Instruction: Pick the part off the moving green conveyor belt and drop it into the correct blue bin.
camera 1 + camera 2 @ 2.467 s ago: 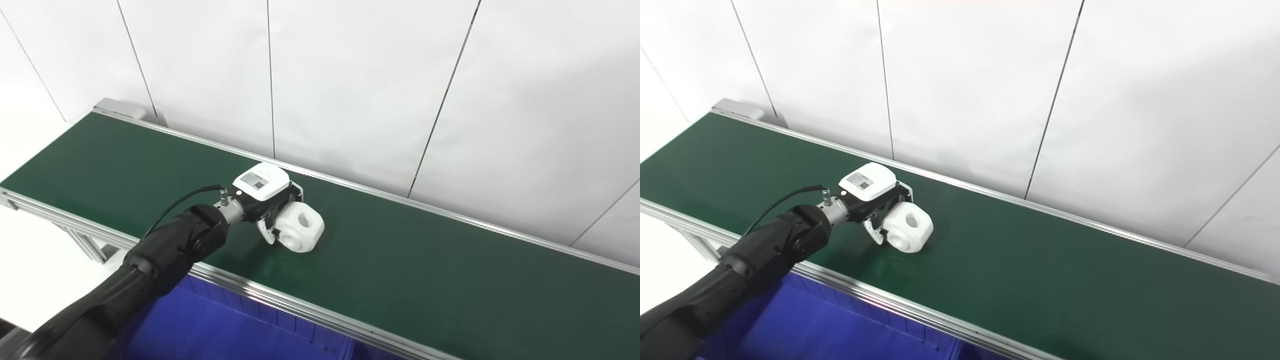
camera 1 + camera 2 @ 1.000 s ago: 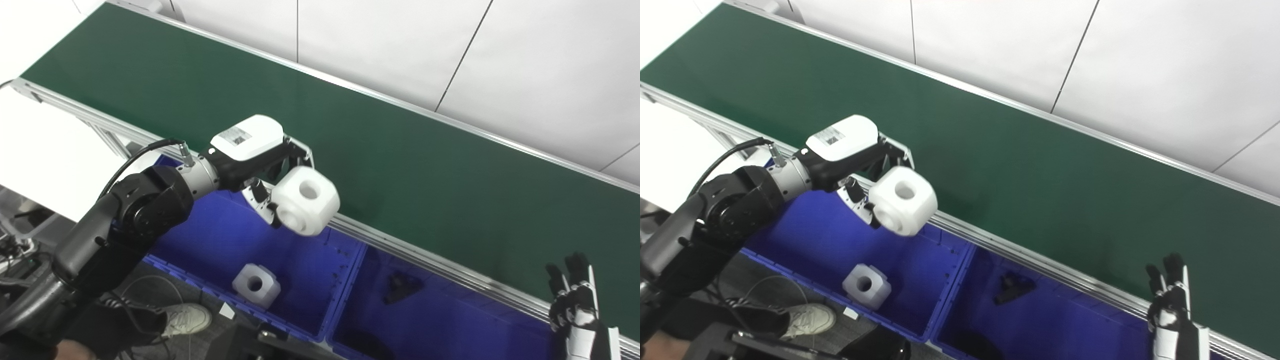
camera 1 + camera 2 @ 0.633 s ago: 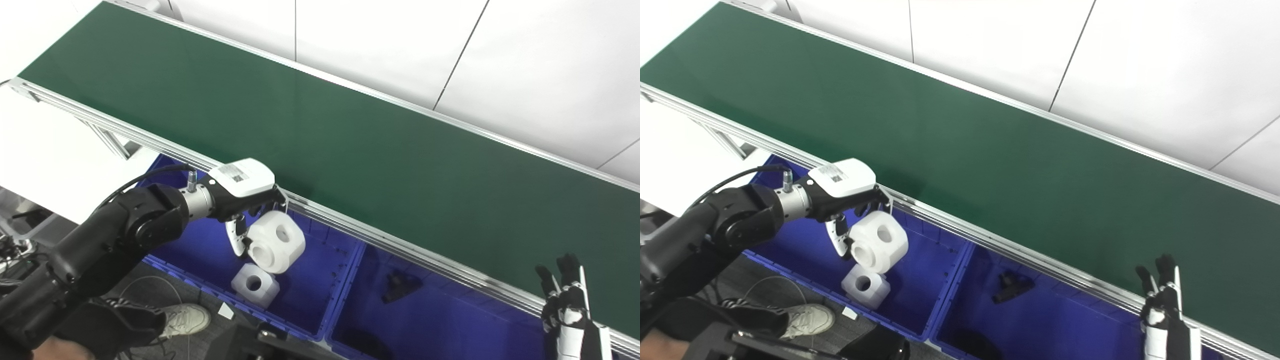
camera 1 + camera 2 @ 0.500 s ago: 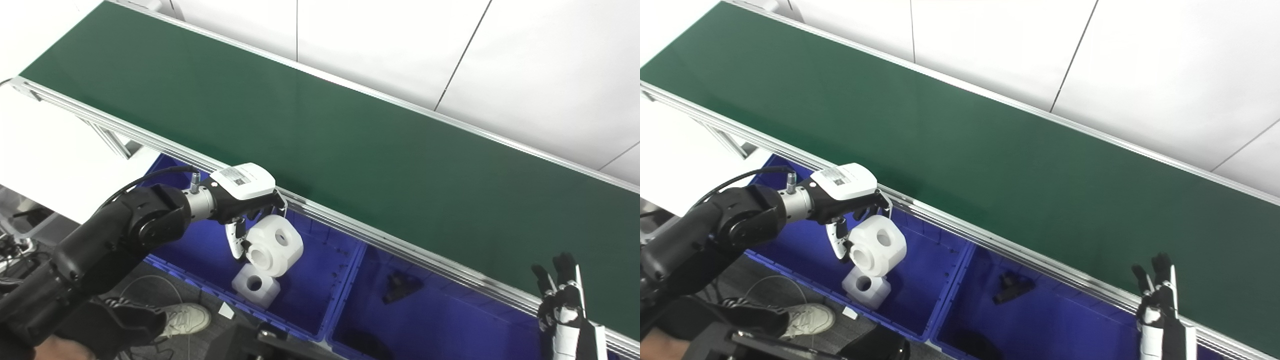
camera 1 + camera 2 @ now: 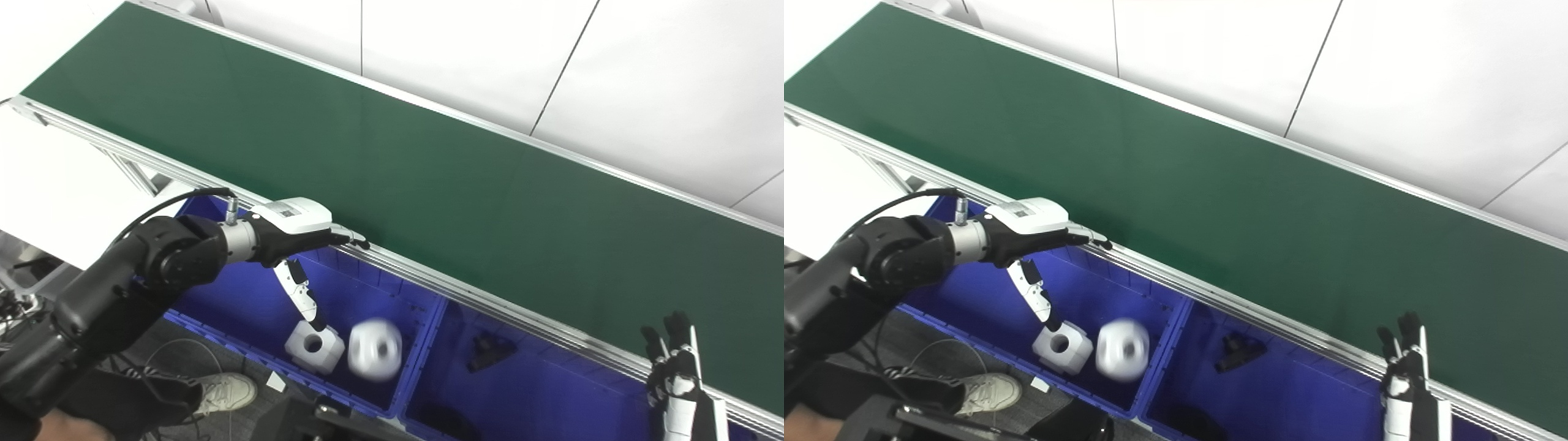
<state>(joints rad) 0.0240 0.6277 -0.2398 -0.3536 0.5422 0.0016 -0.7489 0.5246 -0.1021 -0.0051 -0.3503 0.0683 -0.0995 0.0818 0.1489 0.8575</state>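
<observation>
The white part [image 5: 375,348] shows as a blur inside the left blue bin [image 5: 257,306], just beside a second white block [image 5: 313,347]. My left hand [image 5: 294,236] holds nothing, fingers [image 5: 301,294] spread wide above the bin. I judge the drop step complete; next I retract toward the green conveyor belt [image 5: 429,184]. My right hand [image 5: 680,383] waits, fingers extended.

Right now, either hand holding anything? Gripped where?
Nothing held. Left hand is open above the left blue bin; the white part is blurred inside it. Right hand is open, empty.

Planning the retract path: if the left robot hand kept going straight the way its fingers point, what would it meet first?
Probably the conveyor's near rail: the open left robot hand points along it, fingertips nearly there; depth unclear.
</observation>
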